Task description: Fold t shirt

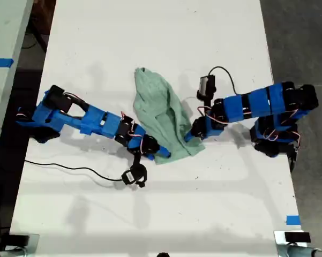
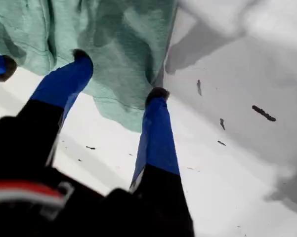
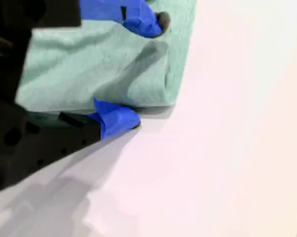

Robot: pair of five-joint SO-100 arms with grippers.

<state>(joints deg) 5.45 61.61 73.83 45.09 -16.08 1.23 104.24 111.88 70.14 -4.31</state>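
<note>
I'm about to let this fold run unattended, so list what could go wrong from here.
1. My first gripper has its jaws spread over the t shirt's hem with only the tips touching, so closing may catch one thin layer that slips out.
2. My second gripper straddles a thick folded edge; the bundle might spring free.
3. Both arms meet at the same end of the shirt in the exterior view, so they could collide.

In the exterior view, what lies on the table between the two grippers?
Only the t shirt: its lower end spans the whole stretch between the two arms' tips in the exterior view, and both wrist views show green cloth at the jaws.
</note>
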